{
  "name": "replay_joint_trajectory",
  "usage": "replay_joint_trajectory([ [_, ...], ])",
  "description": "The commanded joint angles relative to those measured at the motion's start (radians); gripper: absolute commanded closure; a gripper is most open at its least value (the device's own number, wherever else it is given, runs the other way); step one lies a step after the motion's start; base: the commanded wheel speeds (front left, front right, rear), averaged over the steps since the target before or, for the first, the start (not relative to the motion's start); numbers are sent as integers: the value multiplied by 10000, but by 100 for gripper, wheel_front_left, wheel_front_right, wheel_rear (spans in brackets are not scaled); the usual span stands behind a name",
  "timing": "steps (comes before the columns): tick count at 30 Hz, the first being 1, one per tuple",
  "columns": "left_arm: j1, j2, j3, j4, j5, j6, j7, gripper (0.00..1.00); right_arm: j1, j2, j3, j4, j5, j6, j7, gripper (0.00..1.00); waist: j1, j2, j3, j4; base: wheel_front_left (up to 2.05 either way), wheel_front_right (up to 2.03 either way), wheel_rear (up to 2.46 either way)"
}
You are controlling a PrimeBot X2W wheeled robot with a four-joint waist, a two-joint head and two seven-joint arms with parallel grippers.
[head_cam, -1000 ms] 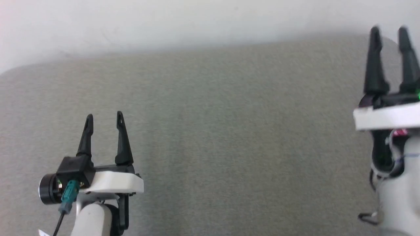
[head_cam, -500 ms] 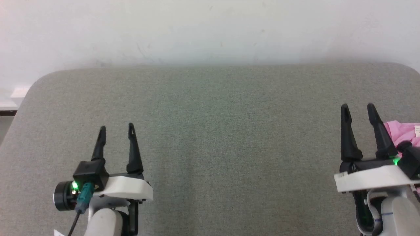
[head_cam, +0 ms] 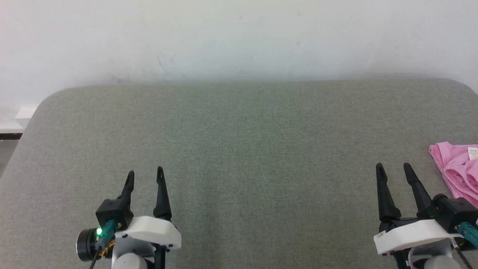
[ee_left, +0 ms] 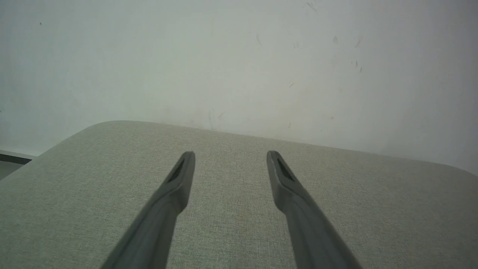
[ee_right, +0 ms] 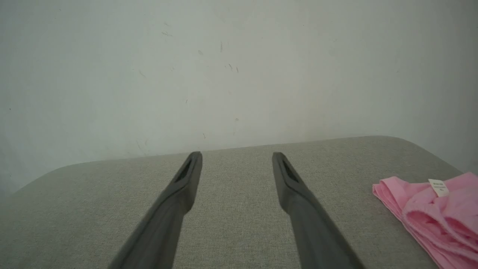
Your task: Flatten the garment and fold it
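The garment [head_cam: 455,170] is a crumpled pink cloth with a small white label, lying at the table's far right edge and partly cut off by the head view; in the right wrist view the garment [ee_right: 437,213] lies to the right of the fingers. My right gripper [head_cam: 394,169] is open and empty, just left of the garment and apart from it. Over the table's near left, my left gripper [head_cam: 145,176] is open and holds nothing. The left wrist view shows the left gripper [ee_left: 229,157] above bare cloth.
The table [head_cam: 239,142] has a grey-green fabric top with rounded far corners. A white wall [head_cam: 239,37] stands right behind its far edge. A dark strip of floor [head_cam: 9,136] shows past the left corner.
The head camera has tilted and swung, and my right arm now hides less of the garment. Both grippers now sit lower in the picture; the right one has dropped from high at the right. Both stay open.
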Motion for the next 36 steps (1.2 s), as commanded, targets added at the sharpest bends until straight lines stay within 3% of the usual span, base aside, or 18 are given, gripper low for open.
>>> replay_joint_trajectory([
  [1,163,-38,-14,157,-100,-89,-17,0,109,29,15,63,-14,-9,27,0,0,0,-43,2,0,0,0],
  [18,110,-111,-40,219,-36,-68,-55,0,99,29,-12,343,198,-9,20,0,0,0,-35,28,0,0,0],
  [19,108,-86,-59,241,-61,-71,-9,100,58,0,-15,318,165,0,0,100,0,0,-34,28,0,0,0],
  [36,190,-113,47,6,185,-214,241,100,61,-4,40,142,-52,-1,234,100,1,0,-13,24,0,0,0],
])
